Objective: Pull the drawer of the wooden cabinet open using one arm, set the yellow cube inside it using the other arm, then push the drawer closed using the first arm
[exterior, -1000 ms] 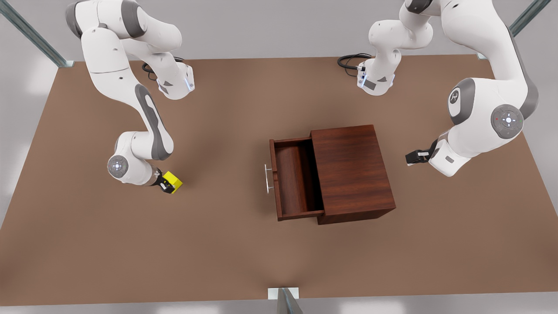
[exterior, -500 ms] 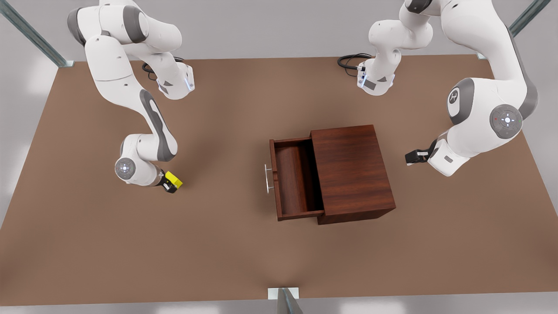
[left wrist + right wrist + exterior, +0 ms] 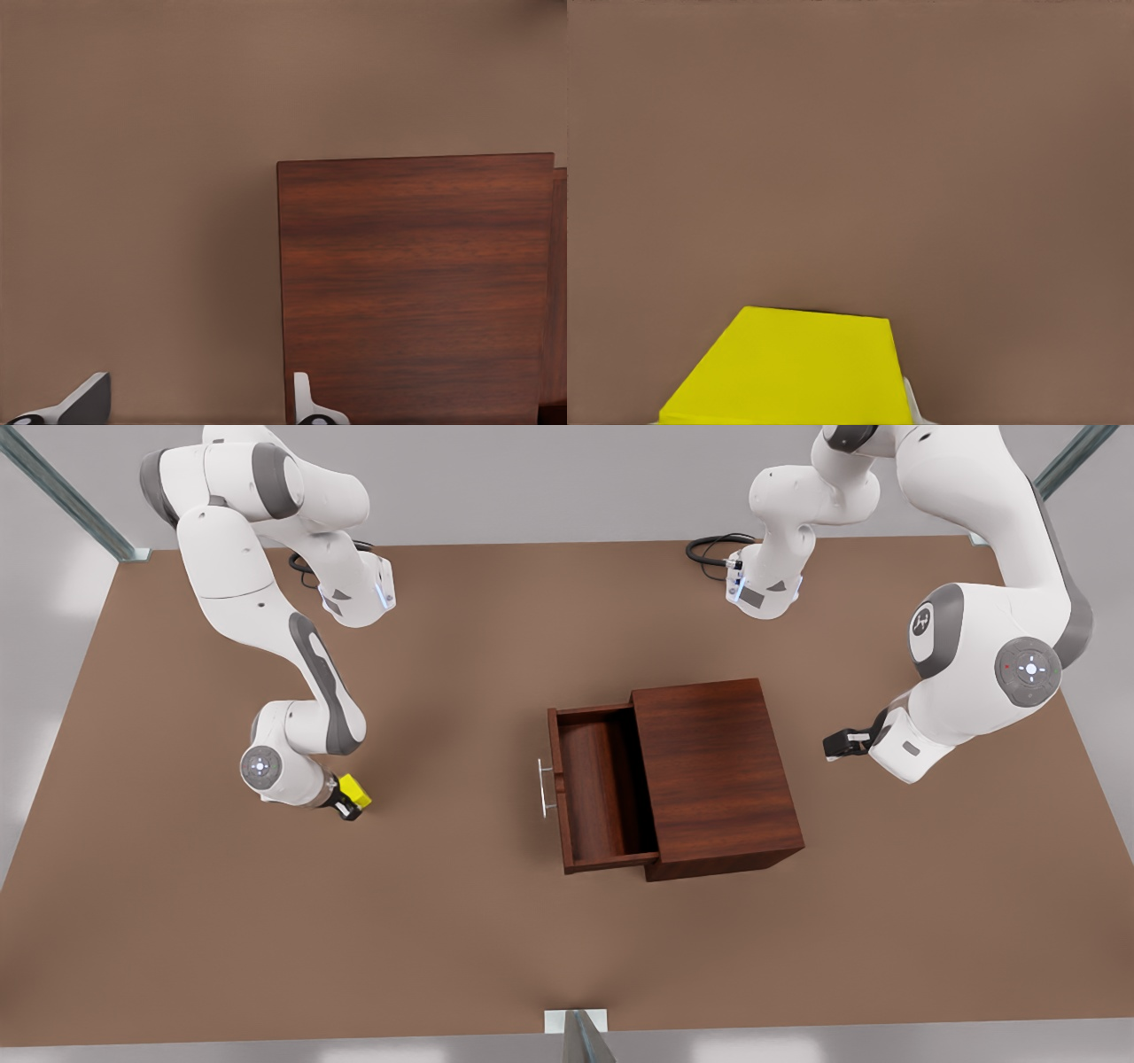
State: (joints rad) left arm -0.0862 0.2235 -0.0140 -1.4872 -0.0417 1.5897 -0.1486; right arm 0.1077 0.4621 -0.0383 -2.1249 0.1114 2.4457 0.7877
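— How is the light behaving here?
— Soft and even, falling from above; the matte brown tabletop (image 3: 461,921) is showing no glare.
— Any shadows?
— The boxy dark reddish-brown wooden cabinet (image 3: 713,771) is casting only a faint, diffuse one, and the inside of its open drawer (image 3: 602,788) is sitting slightly darker.

A plain brown tabletop (image 3: 461,921) spreads beneath everything. Metal frame rails (image 3: 66,496) run off its far corners, black cables (image 3: 709,547) coil at its far edge, and a metal bracket (image 3: 576,1023) sits at its near edge.
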